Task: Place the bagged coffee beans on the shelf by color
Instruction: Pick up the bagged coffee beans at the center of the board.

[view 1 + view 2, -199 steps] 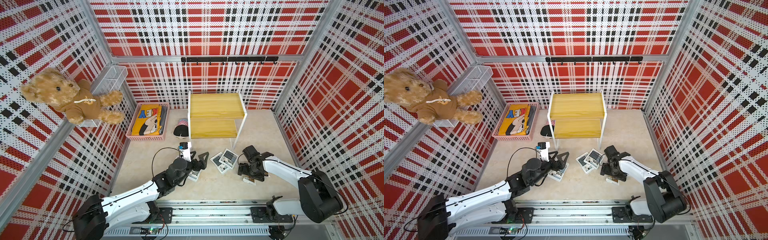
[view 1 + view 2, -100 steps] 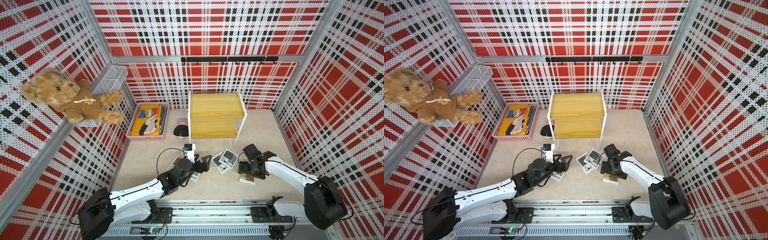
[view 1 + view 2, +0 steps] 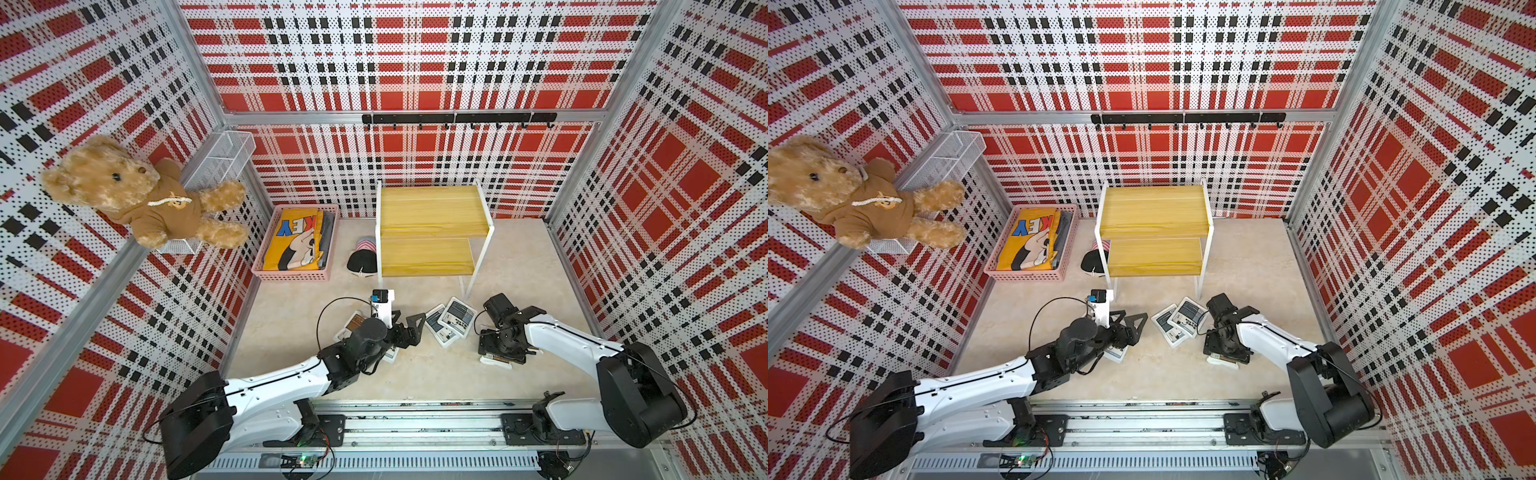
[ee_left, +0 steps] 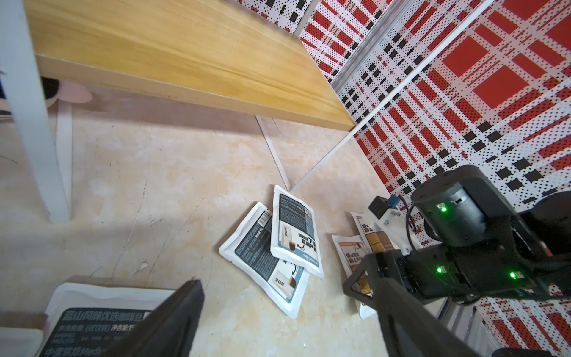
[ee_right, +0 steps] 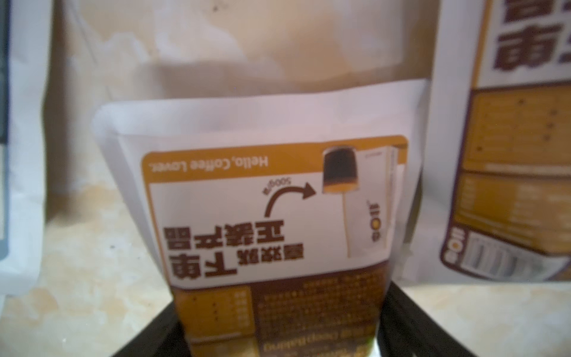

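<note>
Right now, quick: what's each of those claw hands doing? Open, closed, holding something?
Left gripper: open, holding nothing.
Right gripper: closed on a brown-label coffee bag, pinching its sides.

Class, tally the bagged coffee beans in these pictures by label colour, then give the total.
Brown-label bags: 3
Grey-label bags: 3
Total: 6

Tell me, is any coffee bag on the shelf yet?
No, both boards of the shelf are bare; the coffee bags lie on the tabletop in front of it.
</note>
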